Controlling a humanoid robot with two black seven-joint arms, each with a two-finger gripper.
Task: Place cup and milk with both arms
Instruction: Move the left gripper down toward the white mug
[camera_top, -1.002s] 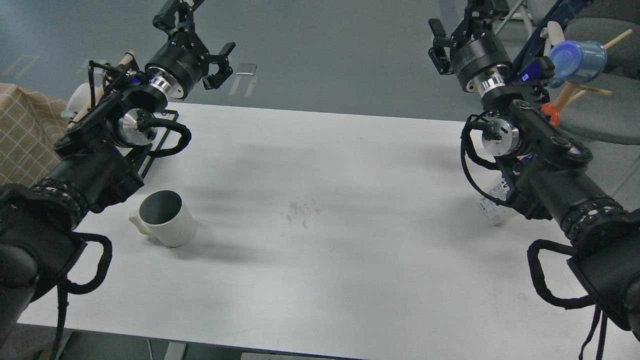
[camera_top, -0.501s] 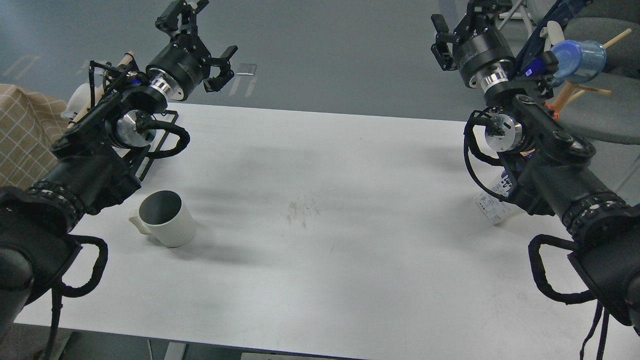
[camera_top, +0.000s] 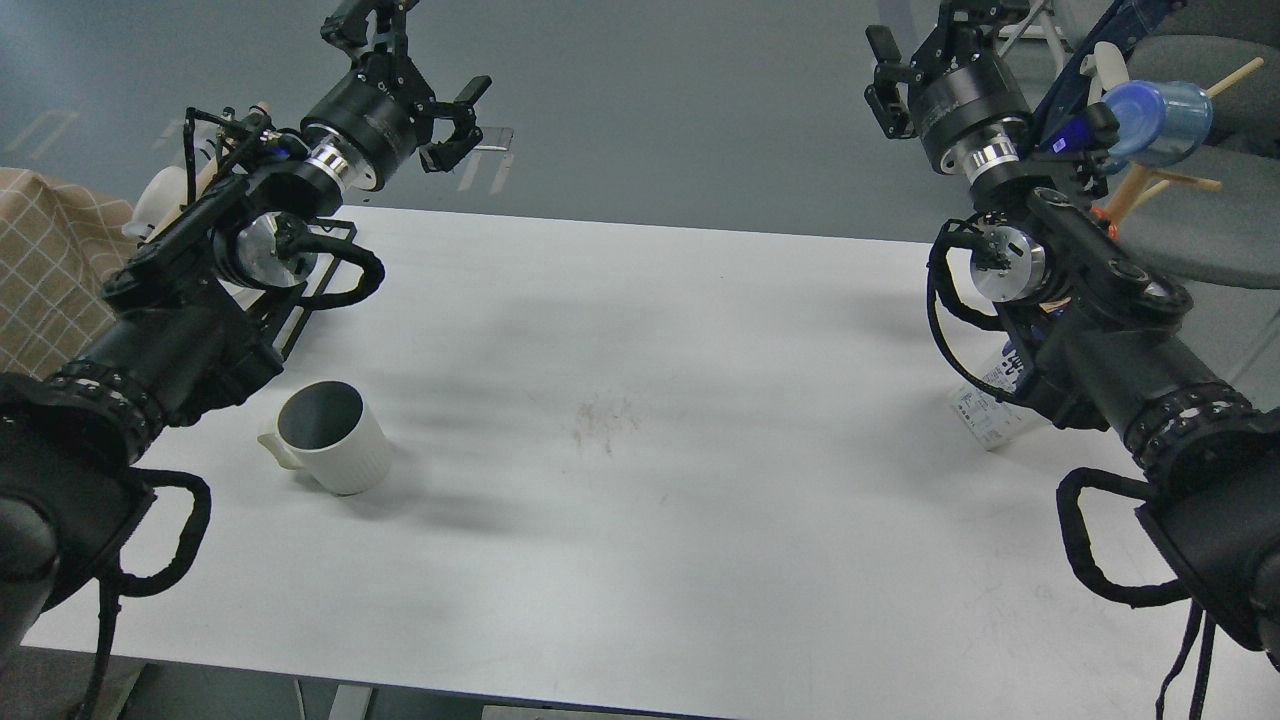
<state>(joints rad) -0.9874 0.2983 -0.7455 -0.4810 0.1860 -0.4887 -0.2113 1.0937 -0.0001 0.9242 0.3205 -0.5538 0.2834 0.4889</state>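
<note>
A white ribbed cup with a dark inside and a handle on its left stands upright on the white table, near the left side. The milk carton stands near the table's right edge, mostly hidden behind my right arm. My left gripper is raised high beyond the table's far left edge, well away from the cup, open and empty. My right gripper is raised beyond the far right corner, partly cut off by the top of the view, open and empty.
A black wire rack sits at the table's far left behind my left arm. A checked cloth lies off to the left. A chair with a blue plastic cup on a wooden stand is off the far right.
My left gripper has risen and moved slightly right. My right gripper has moved slightly up and right. The cup and milk carton have not moved.
</note>
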